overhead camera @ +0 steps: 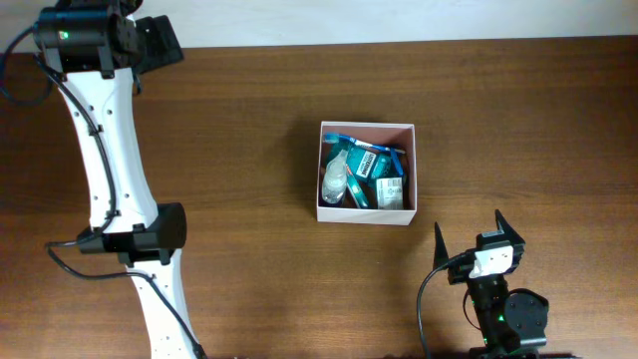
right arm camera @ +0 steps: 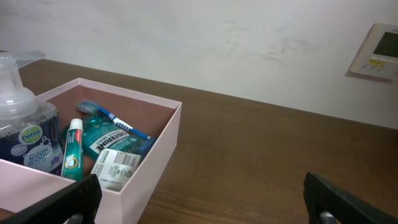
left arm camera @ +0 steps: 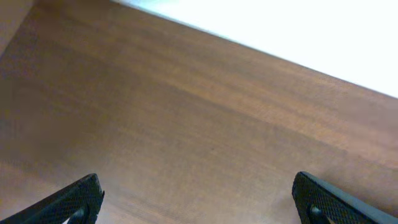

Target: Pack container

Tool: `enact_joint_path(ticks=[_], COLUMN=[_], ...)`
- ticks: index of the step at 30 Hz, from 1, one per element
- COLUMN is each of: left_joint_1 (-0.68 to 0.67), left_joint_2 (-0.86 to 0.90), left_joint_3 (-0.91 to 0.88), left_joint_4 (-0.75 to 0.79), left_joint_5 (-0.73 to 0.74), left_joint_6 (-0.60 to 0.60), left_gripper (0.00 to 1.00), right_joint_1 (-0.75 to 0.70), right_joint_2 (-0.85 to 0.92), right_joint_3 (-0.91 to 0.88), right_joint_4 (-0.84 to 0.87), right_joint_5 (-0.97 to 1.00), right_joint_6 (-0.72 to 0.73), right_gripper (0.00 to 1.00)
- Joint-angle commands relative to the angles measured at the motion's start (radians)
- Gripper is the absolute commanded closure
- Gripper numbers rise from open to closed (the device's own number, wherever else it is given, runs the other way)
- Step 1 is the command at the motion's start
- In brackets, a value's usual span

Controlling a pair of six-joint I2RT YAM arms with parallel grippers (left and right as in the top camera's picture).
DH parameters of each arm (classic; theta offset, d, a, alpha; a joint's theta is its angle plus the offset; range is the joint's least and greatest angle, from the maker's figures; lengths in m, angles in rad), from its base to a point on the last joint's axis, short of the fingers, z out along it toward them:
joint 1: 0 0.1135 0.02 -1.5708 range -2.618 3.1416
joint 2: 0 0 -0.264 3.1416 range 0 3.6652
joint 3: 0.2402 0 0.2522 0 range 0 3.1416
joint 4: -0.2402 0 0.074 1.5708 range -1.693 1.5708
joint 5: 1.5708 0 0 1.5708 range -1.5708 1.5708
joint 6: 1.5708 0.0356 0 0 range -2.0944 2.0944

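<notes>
The container (overhead camera: 413,170), a square white-walled box with a pinkish-brown inside, sits mid-table and holds toiletries: a teal mouthwash bottle (overhead camera: 371,166), a blue toothbrush (overhead camera: 361,142), a clear soap bottle (overhead camera: 335,180). In the right wrist view the container (right arm camera: 163,147) shows a foam soap pump (right arm camera: 25,138), a toothpaste tube (right arm camera: 73,150), the mouthwash bottle (right arm camera: 111,140) and the toothbrush (right arm camera: 115,119). My right gripper (overhead camera: 473,233) is open and empty, just front-right of the container (right arm camera: 202,202). My left gripper (left arm camera: 198,200) is open and empty over bare wood at the table's far left corner.
The left arm (overhead camera: 110,170) stretches along the table's left side. A white wall runs behind the table, with a small wall panel (right arm camera: 378,50) at the right. The table's far edge (left arm camera: 261,53) is close ahead of the left gripper.
</notes>
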Motion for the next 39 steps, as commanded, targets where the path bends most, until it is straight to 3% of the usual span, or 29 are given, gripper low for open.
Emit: enact_joint_path(ticks=[1, 6, 11, 24, 28, 39], left_joint_1=[-0.043, -0.081, -0.069, -0.058, -0.059, -0.058], left_joint_2=[-0.043, -0.116, -0.268, -0.853, -1.013, -1.45], left_joint_3=[-0.004, -0.071, -0.321, -1.334, -1.624, -2.245], left_joint_4=[0.047, 0.169, 0.346, 0.802, 0.957, 1.324], left_joint_5=[-0.064, -0.215, -0.224, -0.189, -0.119, -0.111], left_joint_6=[-0.009, 0.007, 0.086, 0.111, 0.108, 0.108], left_gripper=[0.01, 0.01, 0.01, 0.01, 0.01, 0.01], right_joint_1=[0.008, 0.008, 0.008, 0.008, 0.008, 0.008], right_joint_2=[-0.011, -0.011, -0.011, -0.011, -0.011, -0.011], right_joint_3=[-0.005, -0.005, -0.005, -0.005, -0.005, -0.005], right_joint_4=[-0.008, -0.008, -0.008, -0.008, -0.008, -0.008], right_joint_5=[0.023, 0.023, 0.023, 0.023, 0.023, 0.023], right_joint_6=[0.009, 0.009, 0.009, 0.009, 0.009, 0.009], right_gripper=[0.01, 0.01, 0.01, 0.01, 0.01, 0.01])
